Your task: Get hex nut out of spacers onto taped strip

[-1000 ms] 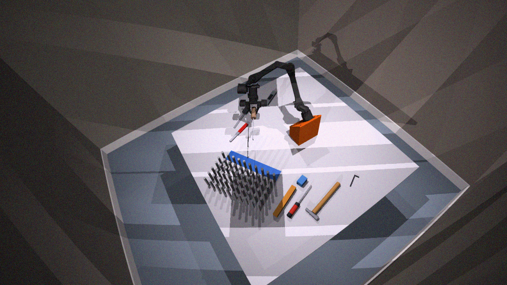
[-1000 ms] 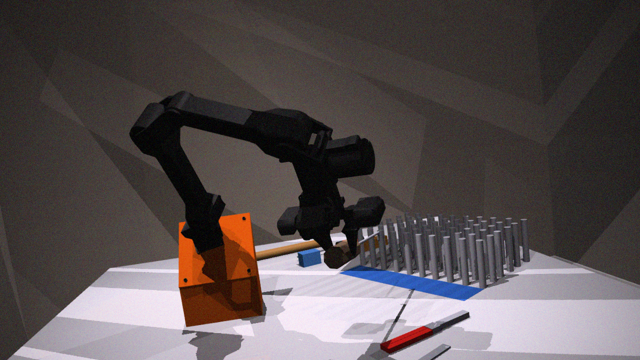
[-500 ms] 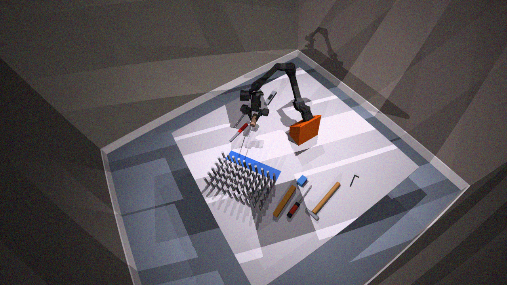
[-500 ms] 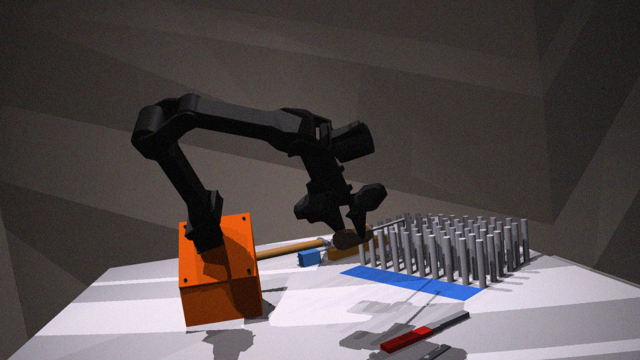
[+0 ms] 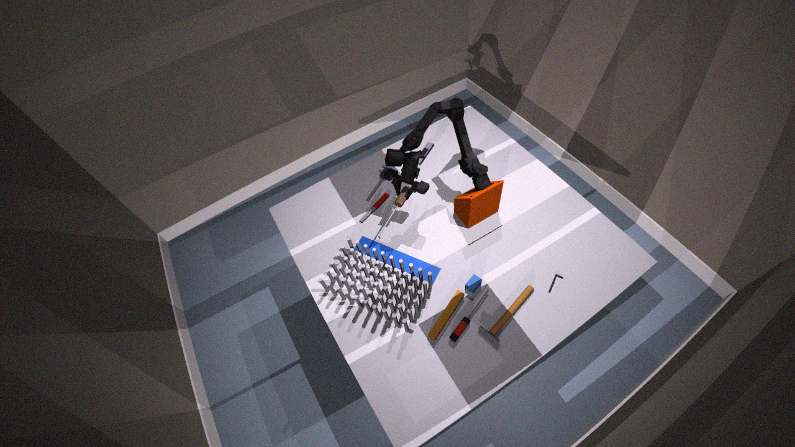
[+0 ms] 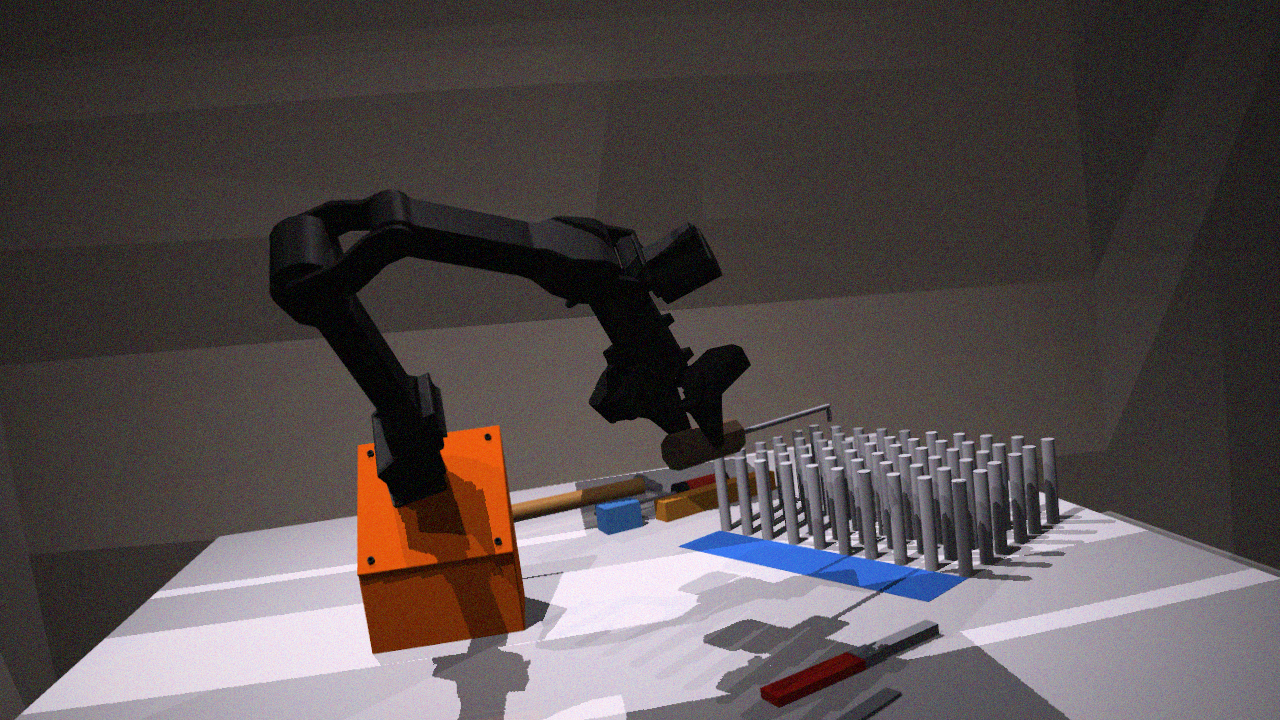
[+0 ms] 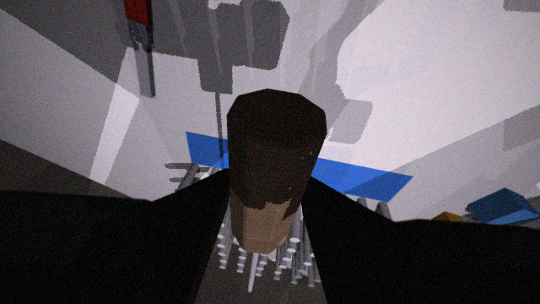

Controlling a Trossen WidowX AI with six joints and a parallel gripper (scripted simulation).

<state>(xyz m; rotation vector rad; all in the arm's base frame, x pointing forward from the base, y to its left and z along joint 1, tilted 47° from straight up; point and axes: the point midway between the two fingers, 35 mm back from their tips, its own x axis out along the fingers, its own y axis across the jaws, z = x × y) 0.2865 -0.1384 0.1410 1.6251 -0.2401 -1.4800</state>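
Observation:
My gripper (image 5: 404, 192) (image 6: 701, 435) (image 7: 267, 179) is shut on the wooden handle of a hook tool (image 5: 400, 199) (image 6: 702, 446) (image 7: 270, 169), held in the air. Its thin metal shaft points toward the field, with a short bent tip (image 6: 829, 412) pointing down. In the exterior view the tip appears above the level of the spacer tops; its exact place over the strip or field is unclear. The metal spacers (image 5: 429, 277) (image 6: 963, 528) stand upright in a dense field. The blue taped strip (image 5: 397, 253) (image 6: 769, 553) (image 7: 354, 175) lies along their front. I cannot make out the hex nut.
A red-handled tool (image 5: 381, 201) (image 6: 814, 678) (image 7: 139, 13) lies in front of the strip. An orange base (image 5: 479, 207) (image 6: 438, 600) carries the arm. Beside the field lie an orange bar (image 5: 445, 315), a blue block (image 5: 472, 284) (image 6: 619, 516), a screwdriver (image 5: 460, 329) and a hammer (image 5: 517, 303).

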